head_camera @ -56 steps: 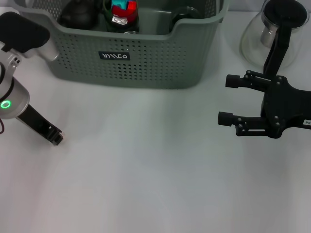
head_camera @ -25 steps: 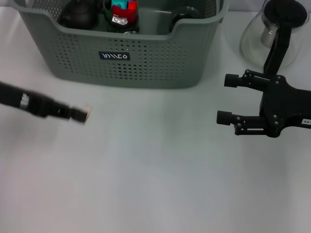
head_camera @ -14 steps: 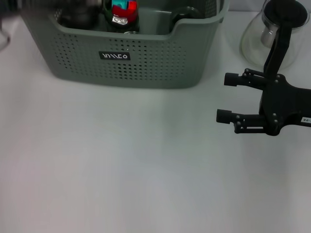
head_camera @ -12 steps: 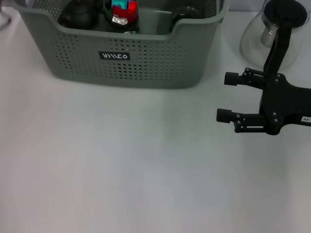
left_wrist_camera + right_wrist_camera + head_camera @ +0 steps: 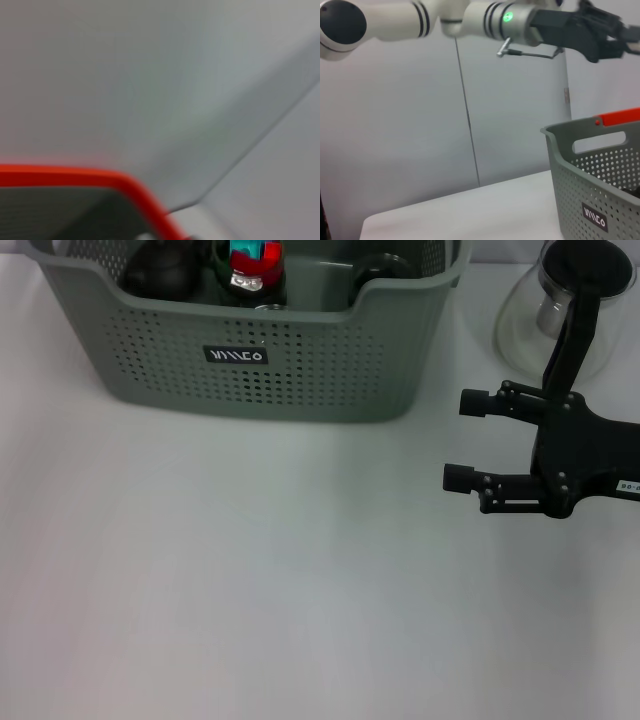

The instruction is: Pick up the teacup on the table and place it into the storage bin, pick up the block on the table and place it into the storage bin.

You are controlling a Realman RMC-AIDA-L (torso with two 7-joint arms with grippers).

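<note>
The grey-green storage bin [image 5: 300, 360] stands at the back of the table; its corner with the black label also shows in the right wrist view [image 5: 592, 185]. Inside it lie a dark rounded vessel [image 5: 160, 268], a red and blue piece [image 5: 255, 260] and a dark cup shape [image 5: 382, 265]; I cannot tell which is the teacup or the block. My right gripper [image 5: 460, 440] hovers open over the table, right of the bin, holding nothing. The left gripper [image 5: 607, 35] is raised high above the bin and is out of the head view.
A glass teapot [image 5: 568, 302] with a black handle stands at the back right, just behind the right arm. The white table top [image 5: 250, 580] spreads out in front of the bin. The left wrist view shows a grey wall and a red edge [image 5: 100, 176].
The left arm swung up from the table at the left, passed over the bin's corner and left the head view. The right gripper has barely shifted.
</note>
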